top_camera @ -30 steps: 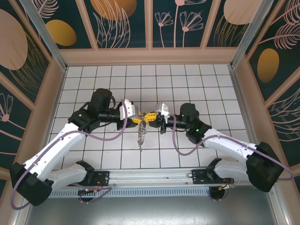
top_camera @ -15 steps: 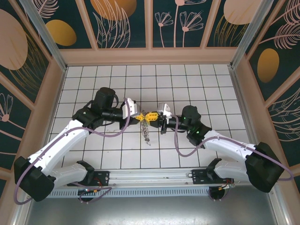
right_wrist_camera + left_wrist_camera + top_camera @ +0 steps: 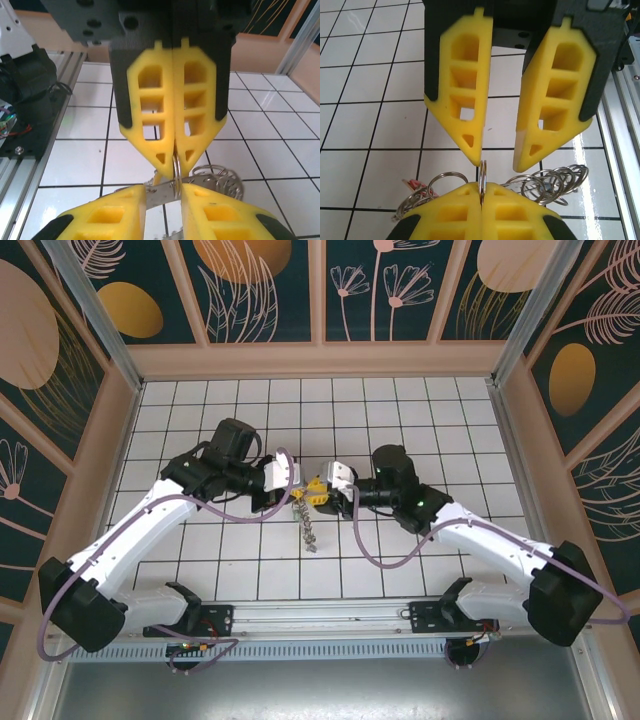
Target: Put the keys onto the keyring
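The keyring (image 3: pixel 482 175), a thin metal ring, stands on edge between the fingertips of my left gripper (image 3: pixel 482 192), which is shut on it. A string of small silvery rings (image 3: pixel 305 525) hangs from it toward the tiles. Facing it, my right gripper (image 3: pixel 164 200) has its jaws apart, and a flat metal key blade (image 3: pixel 162 194) lies across the gap by the ring. In the top view the left gripper (image 3: pixel 297 490) and right gripper (image 3: pixel 322 490) meet tip to tip above the table's middle. A red key head (image 3: pixel 415 186) shows low among the rings.
White tiled floor (image 3: pixel 420 420) inside a walled enclosure with wooden edges (image 3: pixel 320 360). A metal rail (image 3: pixel 320 615) with the arm bases runs along the near edge. Purple cables loop under both arms.
My left gripper has closed on the ring and my right gripper has gone from shut to open. Both grippers stayed nearly in place, and the hanging rings shifted slightly.
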Available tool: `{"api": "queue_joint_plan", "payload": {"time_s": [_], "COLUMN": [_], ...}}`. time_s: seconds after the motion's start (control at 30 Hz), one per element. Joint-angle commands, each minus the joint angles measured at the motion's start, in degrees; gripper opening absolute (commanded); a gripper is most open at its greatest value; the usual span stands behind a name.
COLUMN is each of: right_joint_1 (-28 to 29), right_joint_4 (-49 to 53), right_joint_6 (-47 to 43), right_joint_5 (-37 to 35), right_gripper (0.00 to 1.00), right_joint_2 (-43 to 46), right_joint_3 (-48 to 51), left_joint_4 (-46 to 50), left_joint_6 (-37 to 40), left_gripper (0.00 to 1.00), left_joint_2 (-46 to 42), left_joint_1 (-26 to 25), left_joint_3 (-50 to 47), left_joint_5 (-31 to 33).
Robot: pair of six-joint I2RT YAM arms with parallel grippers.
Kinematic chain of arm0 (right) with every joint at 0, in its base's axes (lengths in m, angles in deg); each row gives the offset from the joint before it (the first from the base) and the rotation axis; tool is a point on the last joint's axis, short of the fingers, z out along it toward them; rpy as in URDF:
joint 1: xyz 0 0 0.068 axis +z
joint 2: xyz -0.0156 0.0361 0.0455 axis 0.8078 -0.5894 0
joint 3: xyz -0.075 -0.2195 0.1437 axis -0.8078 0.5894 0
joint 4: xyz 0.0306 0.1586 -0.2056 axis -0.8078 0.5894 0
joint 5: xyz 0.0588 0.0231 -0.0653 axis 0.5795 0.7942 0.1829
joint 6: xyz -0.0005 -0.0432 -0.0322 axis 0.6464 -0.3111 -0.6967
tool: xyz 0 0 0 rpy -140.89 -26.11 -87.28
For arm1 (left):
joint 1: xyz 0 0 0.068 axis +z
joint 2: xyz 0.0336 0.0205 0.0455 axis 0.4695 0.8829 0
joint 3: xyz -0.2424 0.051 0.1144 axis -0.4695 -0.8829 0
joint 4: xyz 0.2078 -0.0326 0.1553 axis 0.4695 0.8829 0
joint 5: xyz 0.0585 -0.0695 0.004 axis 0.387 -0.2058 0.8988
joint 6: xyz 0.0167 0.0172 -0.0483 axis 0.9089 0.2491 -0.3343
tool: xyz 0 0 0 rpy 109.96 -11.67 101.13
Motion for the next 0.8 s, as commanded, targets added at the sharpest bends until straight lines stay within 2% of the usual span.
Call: {"api": "queue_joint_plan", "payload": {"time_s": [0.0,0.57,0.67,0.7,0.73,0.77], "right_joint_1": [-0.19,0.51,0.66,0.69,0.69,0.69], "right_joint_4": [1.14,-1.39,-1.52,-1.77,-2.70,-4.01], "right_joint_6": [-1.43,0.34,0.72,0.95,1.46,2.18], "right_joint_5": [1.59,1.53,1.59,1.64,1.80,1.61], "right_gripper": [0.24,0.16,0.00,0.00,0.00,0.00], "right_joint_2": [-1.23,-4.20,-4.40,-4.28,-4.01,-3.52], "right_joint_3": [-2.34,-3.50,-3.54,-3.39,-2.86,-2.29], "left_joint_4": [1.58,2.55,2.39,2.54,2.66,2.50], "left_joint_6": [2.15,2.52,2.51,2.49,2.38,2.15], "left_gripper": [0.00,0.00,0.00,0.00,0.04,0.13], "left_joint_2": [0.48,2.12,1.82,1.73,1.57,1.20], "left_joint_1": [-0.23,-1.50,-1.50,-1.49,-1.47,-1.46], "left_joint_3": [2.27,2.71,2.71,2.71,2.63,2.47], "left_joint_5": [-1.30,-0.54,-0.26,0.18,0.70,1.13]}}
